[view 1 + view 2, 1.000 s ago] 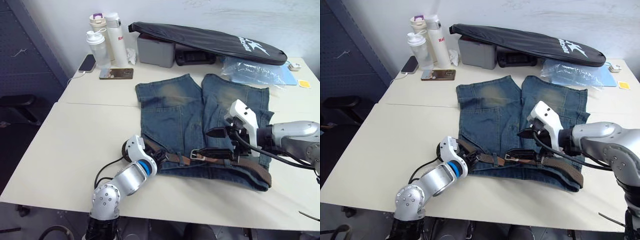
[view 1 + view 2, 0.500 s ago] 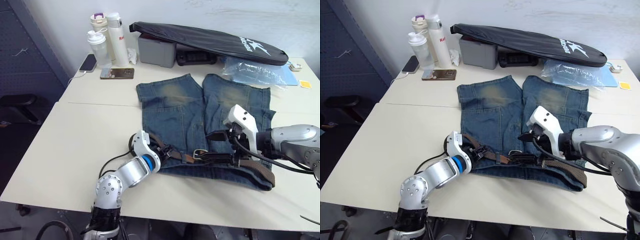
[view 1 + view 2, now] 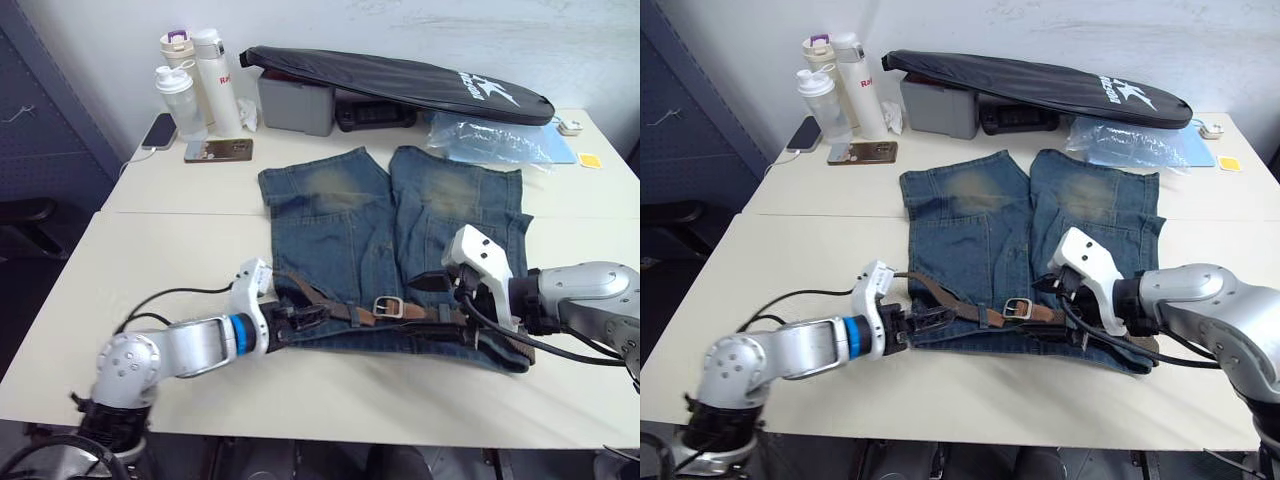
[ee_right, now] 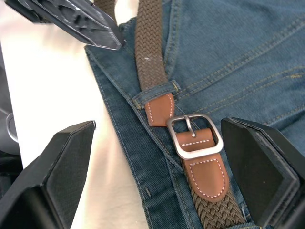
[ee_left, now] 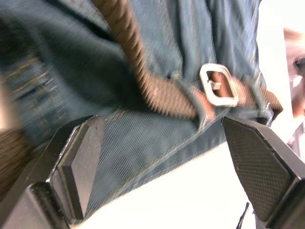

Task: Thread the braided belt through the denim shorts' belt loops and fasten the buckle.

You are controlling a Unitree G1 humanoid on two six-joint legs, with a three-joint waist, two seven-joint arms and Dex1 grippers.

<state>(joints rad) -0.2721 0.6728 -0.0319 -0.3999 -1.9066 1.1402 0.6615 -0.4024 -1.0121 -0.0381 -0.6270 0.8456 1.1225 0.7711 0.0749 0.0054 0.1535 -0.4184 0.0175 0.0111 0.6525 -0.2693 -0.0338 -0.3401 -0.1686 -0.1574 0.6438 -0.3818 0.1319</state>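
At about the same height as earlier, both jaws are being held apart; between them, the tip is risking slipping from the buckle.

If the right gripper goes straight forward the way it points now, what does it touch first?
Most likely the buckle of the braided belt, lying on the denim shorts between the open right gripper fingers; depth is uncertain.
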